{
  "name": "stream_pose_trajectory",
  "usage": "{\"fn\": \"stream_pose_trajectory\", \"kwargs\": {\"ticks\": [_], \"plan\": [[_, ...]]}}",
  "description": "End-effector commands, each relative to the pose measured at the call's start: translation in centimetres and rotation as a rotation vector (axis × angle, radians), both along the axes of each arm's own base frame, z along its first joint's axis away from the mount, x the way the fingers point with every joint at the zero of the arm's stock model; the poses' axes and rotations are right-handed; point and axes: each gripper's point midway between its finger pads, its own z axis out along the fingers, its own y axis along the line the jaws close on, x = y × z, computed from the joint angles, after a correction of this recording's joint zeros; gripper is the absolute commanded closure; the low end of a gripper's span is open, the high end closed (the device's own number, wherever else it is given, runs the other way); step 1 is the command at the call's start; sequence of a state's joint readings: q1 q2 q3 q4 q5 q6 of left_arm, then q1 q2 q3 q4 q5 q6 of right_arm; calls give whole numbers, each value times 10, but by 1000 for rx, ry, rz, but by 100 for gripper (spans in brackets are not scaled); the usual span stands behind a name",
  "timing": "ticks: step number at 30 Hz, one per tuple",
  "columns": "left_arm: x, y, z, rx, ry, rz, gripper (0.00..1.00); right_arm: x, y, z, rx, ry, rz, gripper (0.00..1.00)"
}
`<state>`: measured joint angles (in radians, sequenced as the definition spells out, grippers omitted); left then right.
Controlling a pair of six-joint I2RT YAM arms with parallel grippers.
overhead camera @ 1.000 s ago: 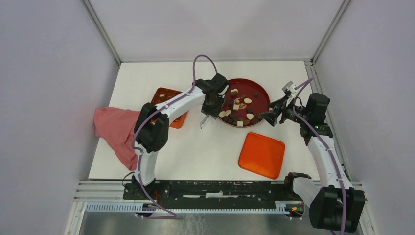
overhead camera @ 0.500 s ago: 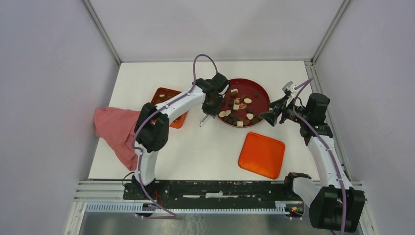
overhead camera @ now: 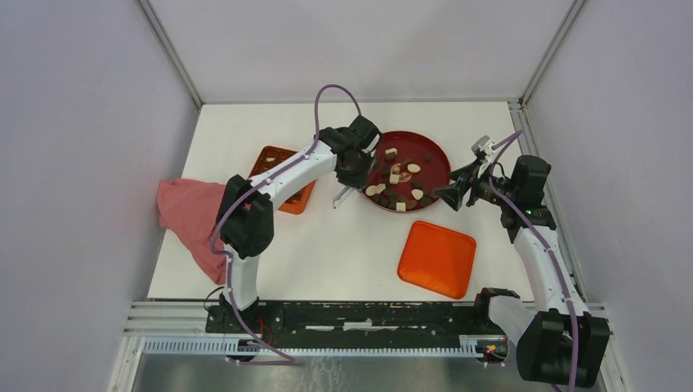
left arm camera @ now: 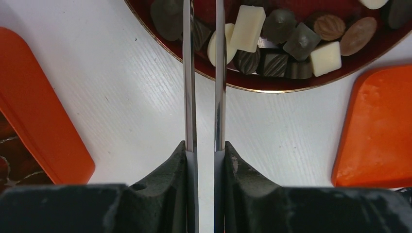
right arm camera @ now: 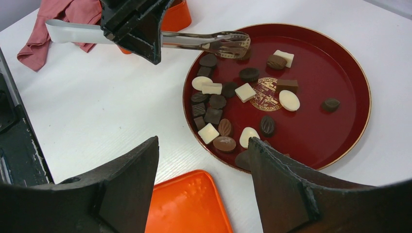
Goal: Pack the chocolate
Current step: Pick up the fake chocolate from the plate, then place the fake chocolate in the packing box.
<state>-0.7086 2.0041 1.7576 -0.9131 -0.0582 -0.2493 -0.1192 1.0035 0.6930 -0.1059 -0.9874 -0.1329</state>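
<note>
The chocolate (overhead camera: 400, 175) lies as many small dark, brown and white pieces on a round dark-red plate (overhead camera: 433, 155). My left gripper (overhead camera: 353, 167) hangs over the plate's left rim, shut on metal tongs (overhead camera: 341, 198). In the left wrist view the gripper (left arm camera: 204, 145) squeezes the tongs (left arm camera: 188, 73) to a narrow gap above the chocolate (left arm camera: 248, 34). The right wrist view shows the tongs' tips (right arm camera: 233, 43) low over the plate's (right arm camera: 330, 63) far-left pieces (right arm camera: 245, 92); I cannot tell whether a piece sits between them. My right gripper (overhead camera: 452, 196) stands open at the plate's right, empty (right arm camera: 204, 141).
An orange compartmented box (overhead camera: 282, 184) sits left of the plate, partly under my left arm. Its flat orange lid (overhead camera: 437, 258) lies in front of the plate. A pink cloth (overhead camera: 192, 216) hangs at the table's left edge. Walls close the left, right and back.
My left gripper has squeezed the tongs narrower, and the left arm has shifted slightly toward the back. The right arm has not moved.
</note>
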Motion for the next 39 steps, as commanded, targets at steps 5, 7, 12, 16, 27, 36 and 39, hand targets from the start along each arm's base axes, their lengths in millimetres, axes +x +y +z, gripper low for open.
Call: {"fn": "stream_pose_trajectory", "kwargs": {"ticks": [5,7,12,16,27,36,39], "plan": [[6,11,61,-216,-65,-29,98,0,1,9,-3,-52,19,27],[7,28,63,-228,-55,-5,98,0,1,9,-2,-54,20,27],[9,86,70,-218,-71,93,98,0,2,9,1,-50,23,27],[16,137,75,-173,-126,209,98,-1,2,9,3,-51,25,27],[26,231,65,12,-163,412,98,0,2,8,3,-50,23,27],[23,233,54,38,-121,412,95,0,2,7,4,-46,21,27],[22,235,49,50,-106,415,94,0,2,7,4,-47,21,27]]}}
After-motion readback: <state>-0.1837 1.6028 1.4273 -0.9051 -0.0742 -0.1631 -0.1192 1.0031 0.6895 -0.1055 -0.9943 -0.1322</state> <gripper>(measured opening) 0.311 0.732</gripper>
